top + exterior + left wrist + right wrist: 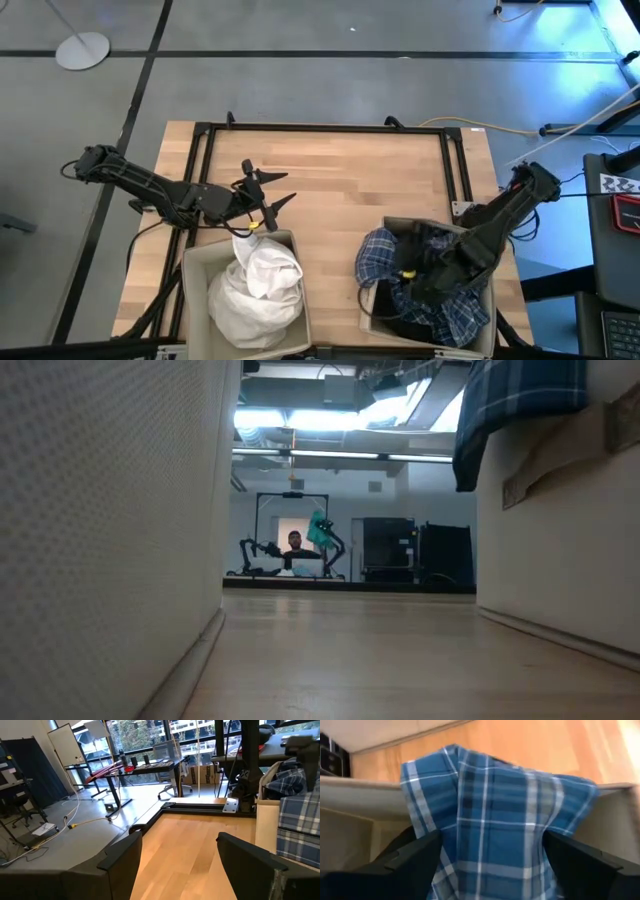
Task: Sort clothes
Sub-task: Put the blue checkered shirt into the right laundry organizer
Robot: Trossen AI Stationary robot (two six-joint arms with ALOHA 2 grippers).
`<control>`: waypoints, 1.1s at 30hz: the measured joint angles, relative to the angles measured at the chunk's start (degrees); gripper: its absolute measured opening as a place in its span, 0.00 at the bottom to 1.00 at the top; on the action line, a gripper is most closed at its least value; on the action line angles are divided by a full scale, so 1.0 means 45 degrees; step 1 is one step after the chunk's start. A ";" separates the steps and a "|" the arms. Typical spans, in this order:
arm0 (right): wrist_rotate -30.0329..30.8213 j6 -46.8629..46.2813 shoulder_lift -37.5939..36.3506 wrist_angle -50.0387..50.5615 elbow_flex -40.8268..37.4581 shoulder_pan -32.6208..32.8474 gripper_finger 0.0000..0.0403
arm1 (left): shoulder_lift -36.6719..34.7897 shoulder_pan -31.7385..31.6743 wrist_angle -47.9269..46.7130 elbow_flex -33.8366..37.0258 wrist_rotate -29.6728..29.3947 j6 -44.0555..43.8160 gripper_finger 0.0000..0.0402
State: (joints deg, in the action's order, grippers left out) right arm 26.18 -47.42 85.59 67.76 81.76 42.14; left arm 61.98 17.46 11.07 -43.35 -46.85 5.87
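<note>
The right pincer point(410, 272) sits over the right fabric box point(478, 338) at roughly 5 o'clock on the tabletop point(340, 180). In the right wrist view its fingers stand wide apart with the plaid shirt point(495, 820) draped between them over the box wall; whether the pads touch the cloth cannot be told. Part of the shirt hangs over the box rim toward 9 o'clock, and a dark garment point(415, 325) lies beneath it inside the box. The step in hand appears to be settling the shirt into this box. To do it well, gather the overhanging flap toward the box centre before lifting clear, and keep the fingers clear of the soft wall so it does not fold. The left pincer point(272, 200) waits above the far rim of the left fabric box point(195, 270) at about 7 o'clock, fingers spread wide and empty. That box holds the white garment point(255, 290), heaped high enough that it may spill if disturbed. The tabletop is pale wood, bare in its central area, bordered by a black frame point(330, 128). Beyond it lie a grey floor, desks, cables and large windows; a person sits far off at another arm rig.
</note>
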 joint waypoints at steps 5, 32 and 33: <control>-0.0004 0.0541 0.0739 0.0150 0.0000 -0.0246 0.89 | 0.0000 -0.0001 0.0000 -0.0002 0.0000 0.0019 0.63; -0.2869 -0.1029 0.2029 0.1895 -0.1099 -0.0370 0.11 | 0.0000 0.0001 -0.0044 0.0000 0.0000 -0.0008 0.63; -0.3197 -0.1029 0.2020 0.1618 -0.1416 -0.0371 0.11 | 0.0000 0.0002 -0.0044 -0.0002 0.0000 -0.0015 0.63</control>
State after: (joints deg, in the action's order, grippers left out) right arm 11.80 -52.05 94.68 75.04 75.38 40.47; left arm 61.98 17.47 10.87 -43.36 -46.85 5.80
